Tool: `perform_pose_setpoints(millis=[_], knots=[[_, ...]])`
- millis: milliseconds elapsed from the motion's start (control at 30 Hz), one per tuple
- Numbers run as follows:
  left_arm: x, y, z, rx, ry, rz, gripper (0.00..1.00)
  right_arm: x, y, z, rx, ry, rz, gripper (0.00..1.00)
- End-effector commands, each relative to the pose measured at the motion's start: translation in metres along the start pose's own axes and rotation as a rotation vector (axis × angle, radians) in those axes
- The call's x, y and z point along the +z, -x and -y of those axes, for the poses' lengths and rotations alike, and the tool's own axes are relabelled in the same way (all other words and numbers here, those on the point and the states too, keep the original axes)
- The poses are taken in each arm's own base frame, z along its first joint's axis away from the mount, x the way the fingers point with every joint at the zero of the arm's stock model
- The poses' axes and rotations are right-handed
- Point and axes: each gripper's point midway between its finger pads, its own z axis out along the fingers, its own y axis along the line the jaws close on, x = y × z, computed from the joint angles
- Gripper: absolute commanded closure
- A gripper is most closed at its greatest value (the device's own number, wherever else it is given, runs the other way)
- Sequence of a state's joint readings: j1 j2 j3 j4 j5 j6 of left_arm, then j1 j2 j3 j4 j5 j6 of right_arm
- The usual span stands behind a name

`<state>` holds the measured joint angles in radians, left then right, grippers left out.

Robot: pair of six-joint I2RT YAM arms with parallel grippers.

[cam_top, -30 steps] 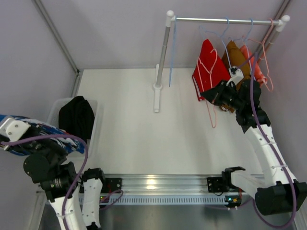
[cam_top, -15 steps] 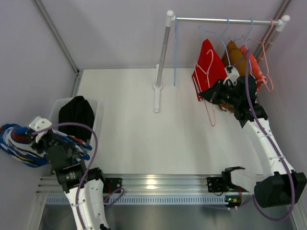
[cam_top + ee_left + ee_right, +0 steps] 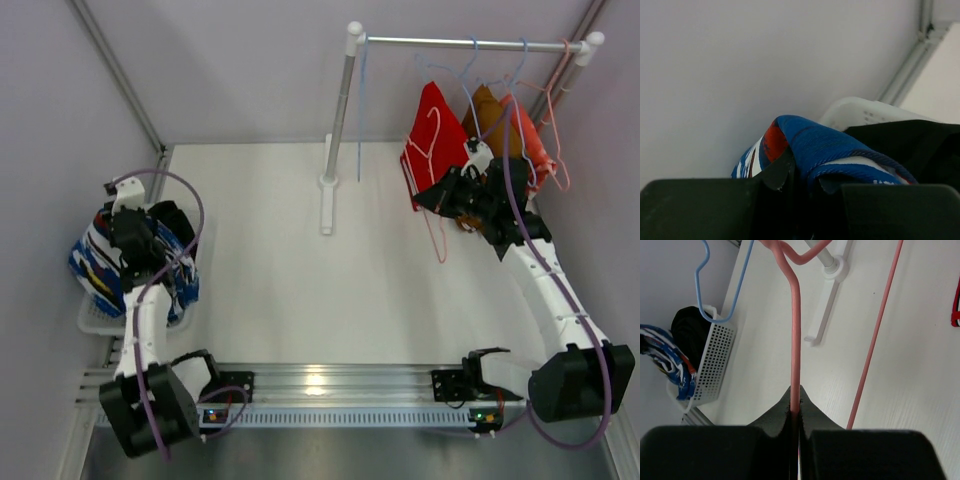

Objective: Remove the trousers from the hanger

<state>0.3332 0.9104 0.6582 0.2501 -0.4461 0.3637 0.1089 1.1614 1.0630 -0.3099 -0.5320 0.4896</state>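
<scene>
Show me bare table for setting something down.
Free: the wide table between the basket and the rack post, down to the near rail. Crowded: the basket, full of trousers, and the far right corner under the hangers.

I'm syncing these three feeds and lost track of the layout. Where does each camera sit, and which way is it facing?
Top external: above and behind the robot, looking down on the table, rail and basket; left arm and right arm show.
Left wrist: on the left arm over the basket, facing the wall; left fingers shut on blue trousers.
Right wrist: near the hanger rack, looking down across the table; right fingers shut on the pink hanger.
Shared: both wrist views show the basket and black trousers.
</scene>
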Motion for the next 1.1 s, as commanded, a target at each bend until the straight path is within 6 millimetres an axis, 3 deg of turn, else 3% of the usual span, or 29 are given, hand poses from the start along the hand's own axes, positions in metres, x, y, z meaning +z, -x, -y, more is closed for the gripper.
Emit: perform_pose_setpoints(millis=[0, 33, 167, 267, 300, 333, 367, 400, 433, 500, 633, 667, 767, 833, 900, 933, 1000, 1067], knots=[[0.034, 0.045, 0.031, -0.092, -0.115, 0.144, 1.0, -0.009, 0.022, -0.011, -0.056, 0.011, 0.06, 1.0], [0.043, 0.034, 0.055, -0.079, -0.205, 0.123, 1.0, -0.01, 0.022, -0.011, -0.06, 0.011, 0.059, 1.0], [0.053, 0.023, 0.106, -0.035, -0.403, 0.111, 1.0, -0.012, 0.022, -0.011, -0.058, 0.006, 0.063, 1.0], [0.054, 0.005, 0.139, 0.015, -0.553, 0.063, 0.99, -0.012, 0.021, -0.011, -0.052, 0.006, 0.066, 1.0], [0.057, 0.007, 0.142, 0.022, -0.572, 0.055, 0.98, -0.012, 0.019, -0.01, -0.048, 0.003, 0.064, 1.0], [0.059, -0.004, 0.15, 0.02, -0.597, 0.013, 0.95, -0.013, 0.019, -0.01, -0.044, 0.004, 0.069, 1.0], [0.057, -0.016, 0.156, 0.028, -0.629, -0.043, 0.94, -0.013, 0.018, -0.011, -0.044, 0.006, 0.068, 1.0], [0.055, -0.012, 0.164, 0.027, -0.684, -0.044, 0.93, -0.014, 0.018, -0.011, -0.04, 0.005, 0.069, 1.0], [0.052, -0.019, 0.171, 0.026, -0.726, -0.078, 0.92, -0.015, 0.018, -0.011, -0.044, 0.004, 0.074, 1.0], [0.032, -0.025, 0.187, 0.02, -0.861, -0.113, 0.84, -0.017, 0.018, -0.011, -0.046, 0.001, 0.075, 1.0], [-0.007, -0.014, 0.196, 0.005, -1.039, -0.105, 0.5, -0.022, 0.02, -0.016, -0.064, 0.008, 0.09, 1.0], [-0.009, -0.007, 0.195, 0.0, -1.05, -0.083, 0.5, -0.024, 0.02, -0.017, -0.065, 0.009, 0.092, 1.0], [-0.022, 0.006, 0.187, -0.022, -1.067, -0.101, 0.38, -0.027, 0.02, -0.019, -0.079, 0.012, 0.099, 1.0], [-0.032, 0.007, 0.178, -0.024, -1.068, -0.149, 0.21, -0.029, 0.021, -0.02, -0.089, 0.015, 0.105, 1.0], [-0.036, 0.024, 0.165, -0.029, -1.048, -0.15, 0.03, -0.033, 0.023, -0.024, -0.108, 0.02, 0.117, 1.0], [-0.044, 0.022, 0.16, -0.048, -1.055, -0.201, 0.01, -0.035, 0.024, -0.024, -0.115, 0.019, 0.121, 1.0], [-0.053, 0.05, 0.145, -0.092, -1.079, -0.171, 0.01, -0.042, 0.027, -0.027, -0.143, 0.012, 0.136, 1.0], [-0.067, 0.06, 0.133, -0.148, -1.103, -0.226, 0.01, -0.047, 0.026, -0.03, -0.157, 0.013, 0.138, 1.0]])
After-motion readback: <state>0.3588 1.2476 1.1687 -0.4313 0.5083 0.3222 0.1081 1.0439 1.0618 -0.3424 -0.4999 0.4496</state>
